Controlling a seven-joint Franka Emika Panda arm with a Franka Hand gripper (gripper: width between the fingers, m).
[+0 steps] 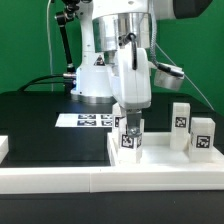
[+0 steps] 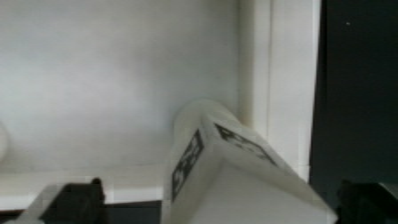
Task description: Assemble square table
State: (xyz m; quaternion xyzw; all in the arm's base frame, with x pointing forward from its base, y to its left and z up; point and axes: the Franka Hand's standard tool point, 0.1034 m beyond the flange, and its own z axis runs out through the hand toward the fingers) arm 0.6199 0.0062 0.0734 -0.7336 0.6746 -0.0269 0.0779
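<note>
The white square tabletop (image 1: pixel 160 156) lies on the black table at the exterior view's right; its flat face and raised rim (image 2: pixel 285 60) fill the wrist view. A white tagged leg (image 1: pixel 131 139) stands upright on it. My gripper (image 1: pixel 132 126) hangs straight over this leg, open. In the wrist view the leg (image 2: pixel 240 170) rises between the two dark fingertips (image 2: pixel 71 202) of the gripper (image 2: pixel 217 206), with a gap showing on one side. Two more tagged legs (image 1: pixel 181 122) (image 1: pixel 203 137) stand upright further to the exterior view's right.
The marker board (image 1: pixel 90 121) lies flat on the black table behind the tabletop. A long white border wall (image 1: pixel 90 185) runs along the front. A white piece (image 1: pixel 3 148) shows at the left edge. The arm's base (image 1: pixel 95 75) stands at the back.
</note>
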